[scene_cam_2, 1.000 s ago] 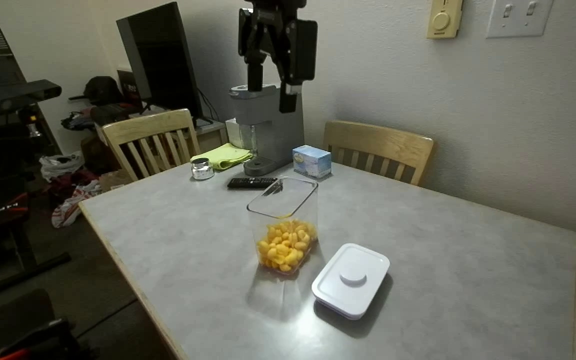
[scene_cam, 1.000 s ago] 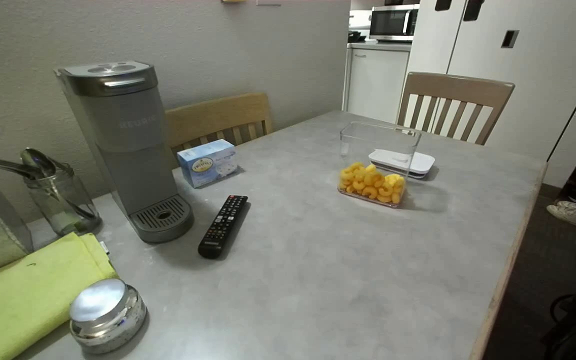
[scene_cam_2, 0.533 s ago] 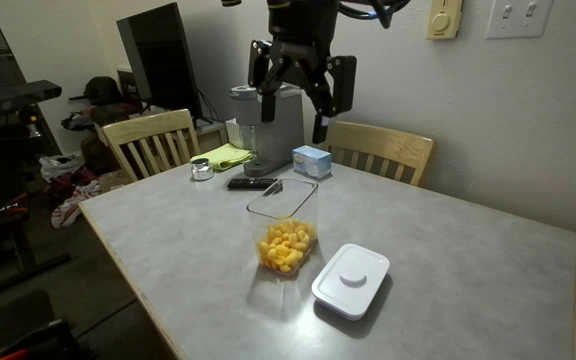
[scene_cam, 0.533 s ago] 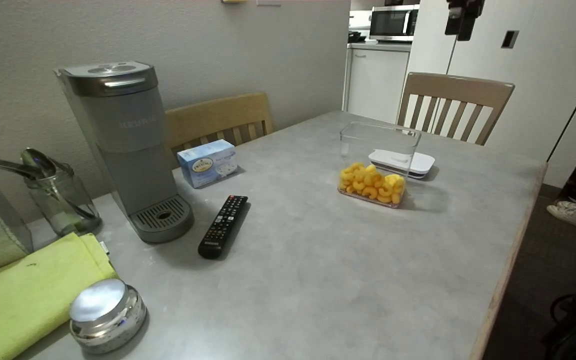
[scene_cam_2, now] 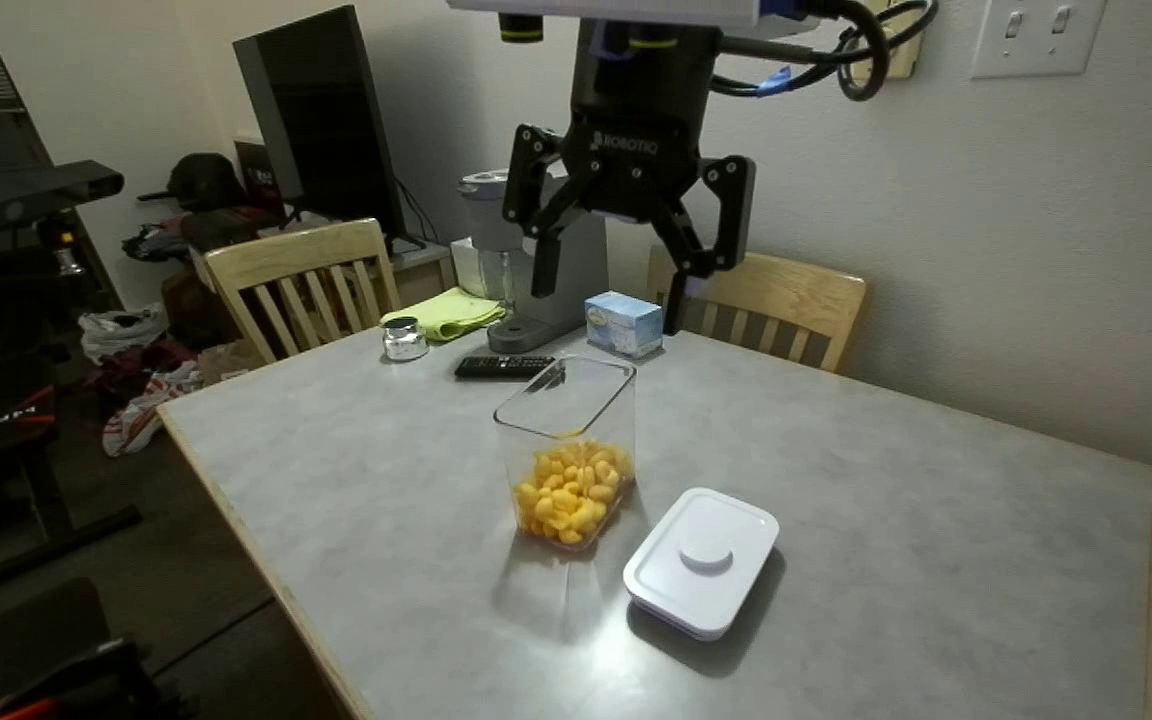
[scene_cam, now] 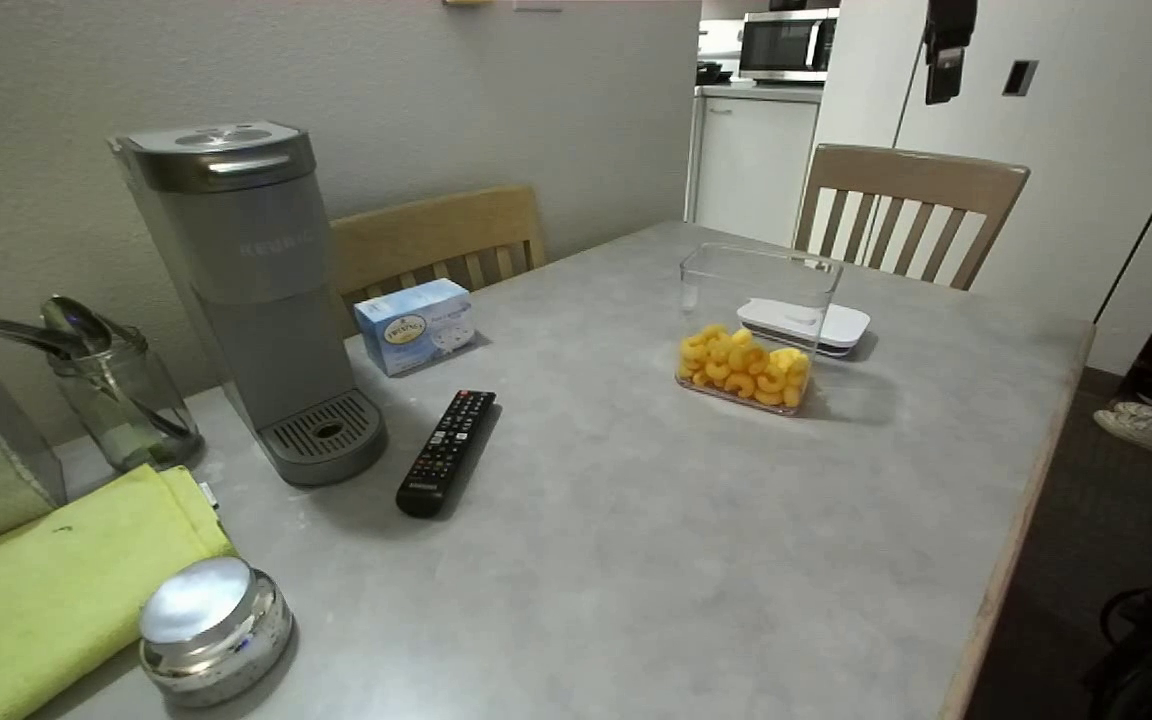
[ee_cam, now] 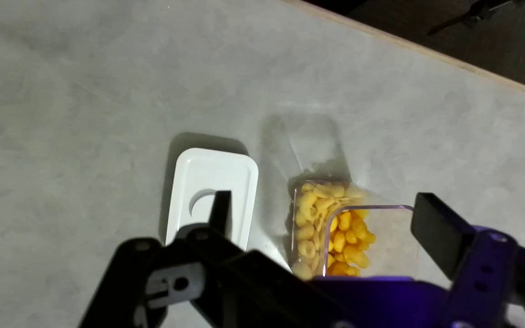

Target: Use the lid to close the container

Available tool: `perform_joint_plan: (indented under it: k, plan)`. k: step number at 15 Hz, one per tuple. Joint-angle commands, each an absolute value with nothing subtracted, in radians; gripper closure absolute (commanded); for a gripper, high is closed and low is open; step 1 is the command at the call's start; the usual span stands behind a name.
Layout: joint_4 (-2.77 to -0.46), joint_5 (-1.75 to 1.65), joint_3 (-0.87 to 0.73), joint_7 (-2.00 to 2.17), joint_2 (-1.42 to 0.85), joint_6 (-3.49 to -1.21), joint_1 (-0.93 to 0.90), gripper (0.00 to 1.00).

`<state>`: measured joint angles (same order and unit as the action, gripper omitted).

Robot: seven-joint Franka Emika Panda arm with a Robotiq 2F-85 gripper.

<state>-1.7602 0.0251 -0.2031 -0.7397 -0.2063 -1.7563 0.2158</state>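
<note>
Two fingers of the Robotiq tool [scene_cam_2: 610, 296] stand spread wide, released, above the tabletop [scene_cam_2: 896, 500]. Compared with one second earlier, the tool reaches lower in both exterior views and shows more of its black body; the white rectangular lid [scene_cam_2: 702, 570] and the clear rectangular container [scene_cam_2: 604, 424] keep their places. The lid lies flat just beside the upright container, which holds orange-yellow curled pieces [scene_cam_2: 571, 490]. Legible lettering: ROBOTIQ on the tool; KEURIG on the coffee maker [scene_cam: 256, 275]; TWININGS on the light blue tea box [scene_cam: 416, 328]; SAMSUNG on the black remote control [scene_cam: 446, 453].
</note>
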Motion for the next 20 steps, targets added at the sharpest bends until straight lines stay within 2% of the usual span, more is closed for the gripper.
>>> perform_joint_plan:
  k: [1,2,7,11,12,13,15,18,19,20]
  plan:
    - [-1.754,0.022,-0.185,-0.738,-0.208,-1.752,0.233,0.0]
    - [-1.758,0.026,-0.185,-0.741,-0.207,-1.753,0.235,0.0]
    - [-1.829,0.113,-0.178,-0.841,-0.258,-2.1,0.266,0.0]
    - [-1.807,0.22,-0.145,-0.917,-0.348,-2.239,0.299,0.0]
    - [-1.808,0.228,-0.136,-0.93,-0.369,-2.266,0.304,0.04]
    - [-1.807,0.236,-0.126,-0.939,-0.384,-2.282,0.309,0.26]
    - [-1.802,0.236,-0.11,-0.941,-0.418,-2.313,0.318,0.32]
    - [-1.799,0.216,-0.09,-0.948,-0.45,-2.349,0.326,0.53]
    - [-1.796,0.217,-0.083,-0.953,-0.46,-2.359,0.33,0.4]
    - [-1.794,0.203,-0.083,-0.948,-0.47,-2.373,0.328,0.34]
